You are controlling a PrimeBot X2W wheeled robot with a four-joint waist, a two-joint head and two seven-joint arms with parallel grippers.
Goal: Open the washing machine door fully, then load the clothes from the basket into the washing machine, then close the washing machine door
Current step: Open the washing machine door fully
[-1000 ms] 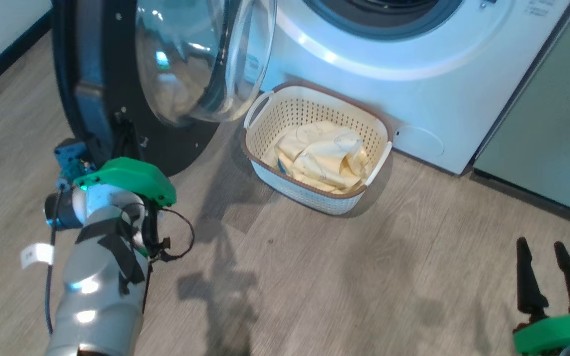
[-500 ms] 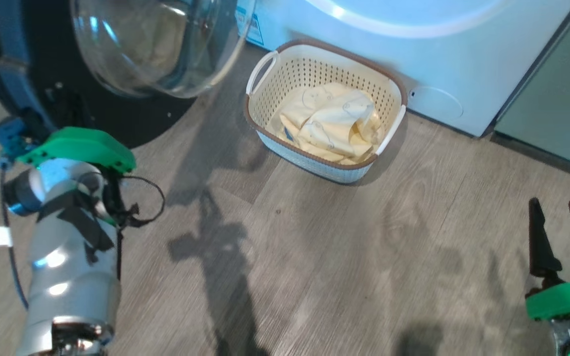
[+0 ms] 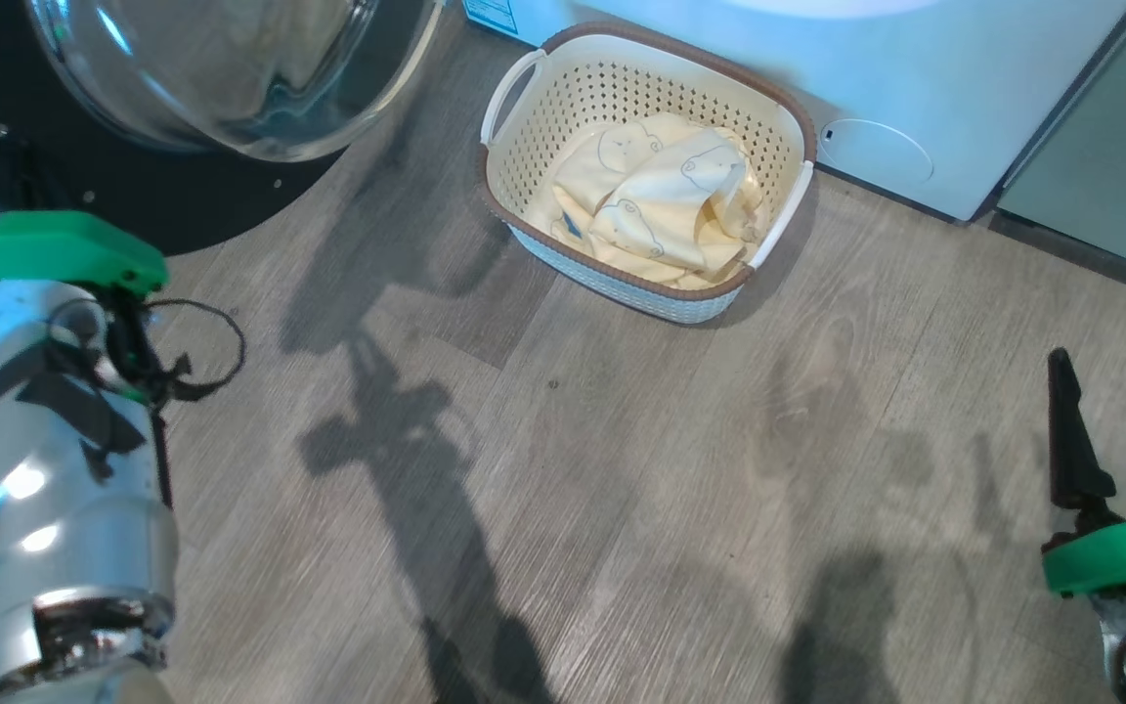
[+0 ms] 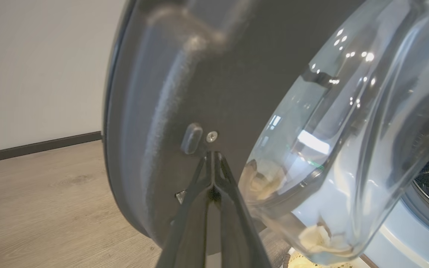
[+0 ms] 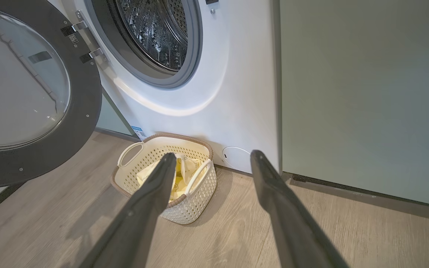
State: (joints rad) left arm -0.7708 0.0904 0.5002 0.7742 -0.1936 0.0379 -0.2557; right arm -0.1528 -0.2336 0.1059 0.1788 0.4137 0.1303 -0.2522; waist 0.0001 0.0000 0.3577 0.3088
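The washing machine door (image 3: 133,205) stands swung open at the upper left, its glass bowl (image 3: 231,68) bulging toward me. My left gripper (image 4: 212,154) is shut on nothing, its tips at the door's (image 4: 169,93) black inner face just under a screw. In the head view the green wrist cover (image 3: 55,249) hides its fingers. The basket (image 3: 543,108) sits on the floor against the washing machine (image 3: 915,88), with the pale yellow clothes (image 3: 661,196) piled inside. My right gripper (image 3: 1105,367) hangs open low on the right, well short of the basket (image 5: 199,193). The steel drum (image 5: 155,33) stands exposed.
A pale green cabinet (image 5: 367,93) adjoins the machine on the right. Wood-look floor (image 3: 622,469) stretches between my arms and the basket. A white wall with dark skirting (image 4: 32,150) lies beyond the door.
The whole head picture has shifted as the camera moved, so the basket and door sit higher and the door further left. The left gripper stays shut at the door; the right stays open.
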